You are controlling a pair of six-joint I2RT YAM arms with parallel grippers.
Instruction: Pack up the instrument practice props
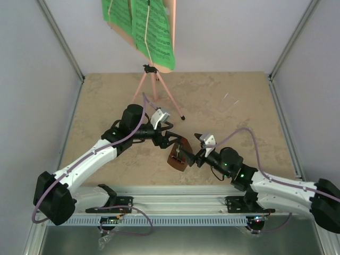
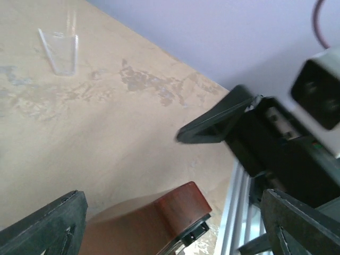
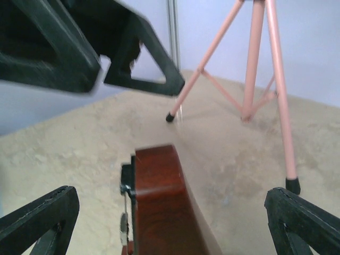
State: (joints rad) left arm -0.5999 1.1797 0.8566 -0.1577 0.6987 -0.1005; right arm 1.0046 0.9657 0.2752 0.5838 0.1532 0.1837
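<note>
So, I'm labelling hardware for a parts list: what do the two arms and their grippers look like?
The left arm and right arm match: white shells on the long links, black joints and bases, a lilac cable looping along each. A white camera box sits at each wrist. The left gripper and right gripper have two black, triangular, cut-out fingers.

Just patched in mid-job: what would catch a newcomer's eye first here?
The pink music stand at the back stands out most, with green sheet music hanging on its desk. In the middle, both arms meet at a brown wooden metronome, which sits between the wide-open jaws of the left gripper and the right gripper.
</note>
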